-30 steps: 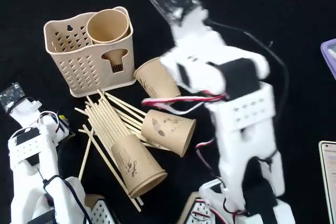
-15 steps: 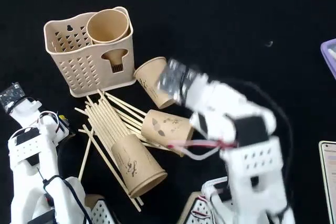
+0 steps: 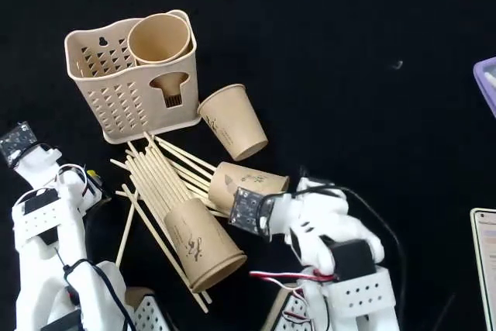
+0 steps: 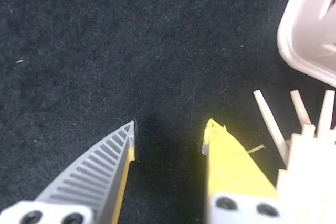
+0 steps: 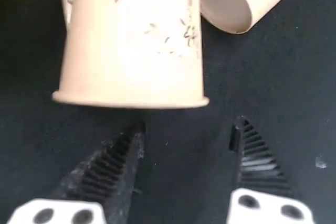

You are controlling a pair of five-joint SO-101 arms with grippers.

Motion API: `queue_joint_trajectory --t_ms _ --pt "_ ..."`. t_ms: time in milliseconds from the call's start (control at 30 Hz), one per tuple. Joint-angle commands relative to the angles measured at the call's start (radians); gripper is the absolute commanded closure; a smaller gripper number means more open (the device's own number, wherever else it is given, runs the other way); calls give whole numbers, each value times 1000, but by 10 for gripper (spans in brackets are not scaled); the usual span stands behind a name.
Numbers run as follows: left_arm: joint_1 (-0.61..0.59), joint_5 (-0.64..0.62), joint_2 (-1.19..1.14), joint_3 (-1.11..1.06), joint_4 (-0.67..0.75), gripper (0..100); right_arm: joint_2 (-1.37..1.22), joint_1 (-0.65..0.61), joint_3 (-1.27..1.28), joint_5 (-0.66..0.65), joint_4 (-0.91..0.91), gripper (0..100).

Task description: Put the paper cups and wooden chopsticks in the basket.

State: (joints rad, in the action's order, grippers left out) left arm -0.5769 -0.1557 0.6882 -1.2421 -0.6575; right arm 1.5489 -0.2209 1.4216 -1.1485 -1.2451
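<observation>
One cup [image 3: 159, 36] sits in the basket [image 3: 116, 102]. Three more lie outside: the near cup [image 3: 232, 122] just beside the basket, the middle cup [image 5: 131, 40] farther off, the far cup [image 3: 203, 244] farthest. The chopsticks [image 3: 159, 180] lie heaped next to the basket. The right gripper [image 5: 189, 127] is partly open and empty, right at the middle cup's rim. I think it is about to grab that cup; next it must slide around the rim and squeeze. The left gripper [image 4: 170, 124] is open and empty too, near the basket's corner
</observation>
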Motion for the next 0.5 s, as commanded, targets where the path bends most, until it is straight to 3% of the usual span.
queue_joint_trajectory --t_ms 0,167,333,467 --pt "7 2 17 7 8 784 101 8 77 -11 112 730" --pt "7 2 17 7 8 784 171 -123 157 -8 124 730" --pt "8 2 17 7 8 784 216 -147 125 58 130 734" --pt "10 2 17 7 9 784 223 -147 111 57 130 897"
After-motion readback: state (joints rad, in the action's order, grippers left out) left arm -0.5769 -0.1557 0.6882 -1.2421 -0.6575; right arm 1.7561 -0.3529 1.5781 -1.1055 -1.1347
